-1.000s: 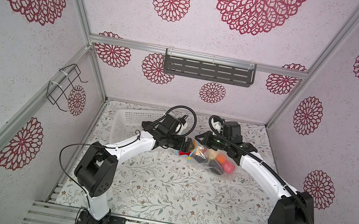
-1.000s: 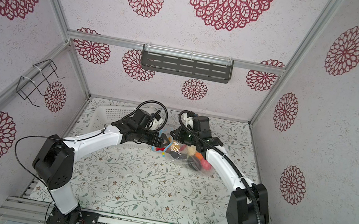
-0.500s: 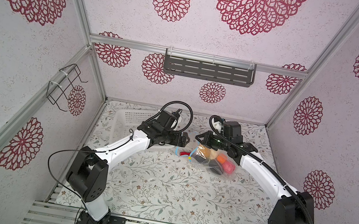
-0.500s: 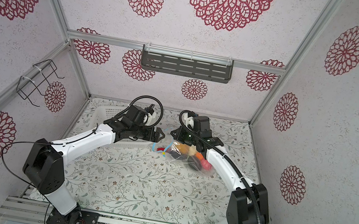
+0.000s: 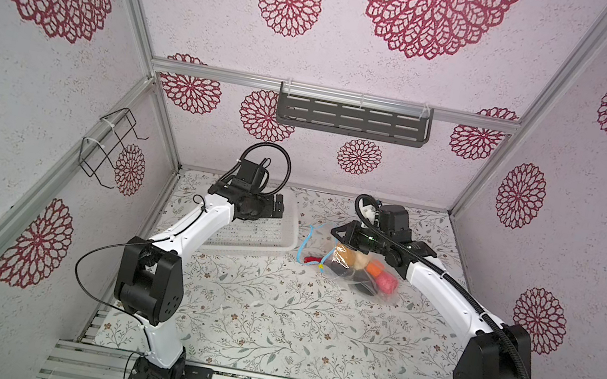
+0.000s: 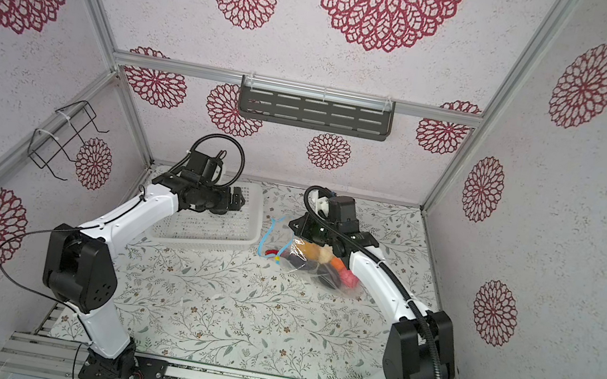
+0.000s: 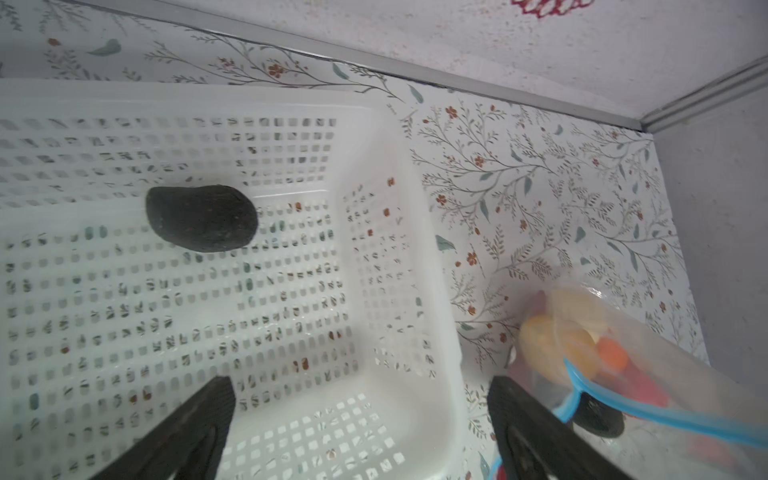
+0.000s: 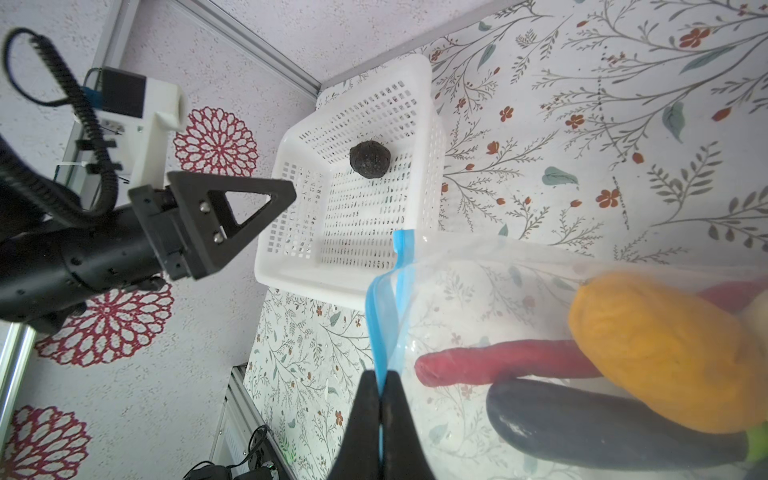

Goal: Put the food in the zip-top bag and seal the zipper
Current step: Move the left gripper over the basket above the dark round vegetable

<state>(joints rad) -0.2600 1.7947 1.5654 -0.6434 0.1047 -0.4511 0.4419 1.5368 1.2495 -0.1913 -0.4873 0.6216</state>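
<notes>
The zip-top bag (image 5: 360,276) (image 6: 321,271) lies on the floral table, its mouth facing left. My right gripper (image 8: 380,382) (image 5: 340,236) is shut on the light blue zipper (image 8: 384,324), holding the mouth up. Inside the bag sit food pieces: a yellow-orange potato (image 8: 656,357), a red chilli (image 8: 498,368), a dark green-tipped piece (image 8: 602,428) and a pink-red ball (image 5: 386,283). One black lump (image 7: 202,218) (image 8: 370,158) lies in the white basket (image 7: 415,208). My left gripper (image 7: 359,384) (image 5: 277,207) hangs open and empty above the basket's right end.
The white basket (image 5: 253,247) (image 6: 208,243) stands at the back left, close to the bag's mouth. A grey shelf (image 5: 352,120) hangs on the back wall and a wire holder (image 5: 106,151) on the left wall.
My left gripper has drawn back from the bag's mouth, leftwards to above the basket. The right gripper and the bag have stayed put.
</notes>
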